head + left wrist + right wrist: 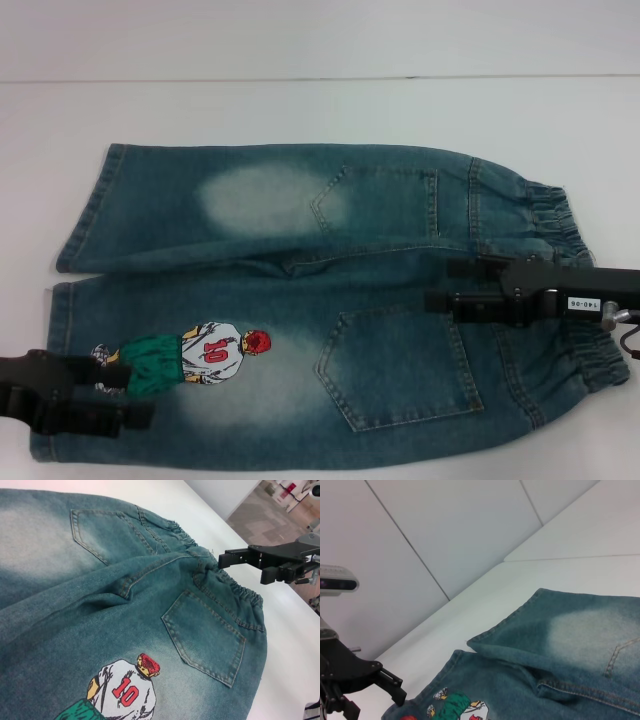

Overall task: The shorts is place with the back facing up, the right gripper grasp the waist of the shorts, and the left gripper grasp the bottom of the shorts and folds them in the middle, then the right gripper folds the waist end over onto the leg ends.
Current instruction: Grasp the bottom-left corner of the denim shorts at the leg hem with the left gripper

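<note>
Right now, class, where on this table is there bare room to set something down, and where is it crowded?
Bare white table runs behind the shorts, between their far edge and the back seam. A narrower strip lies beyond the elastic waist, on the robot's right. It is crowded over the denim: the right claw at mid-waist, the left claw at the near leg hem.

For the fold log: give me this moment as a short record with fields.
garment: shorts, spread flat, back pockets up, unfolded
surface: white table
waist: elastic band toward the robot's right
print: footballer numbered 10, on the near leg by the hem
right gripper: over the middle of the waist end
left gripper: at the near leg's hem, beside the print
</note>
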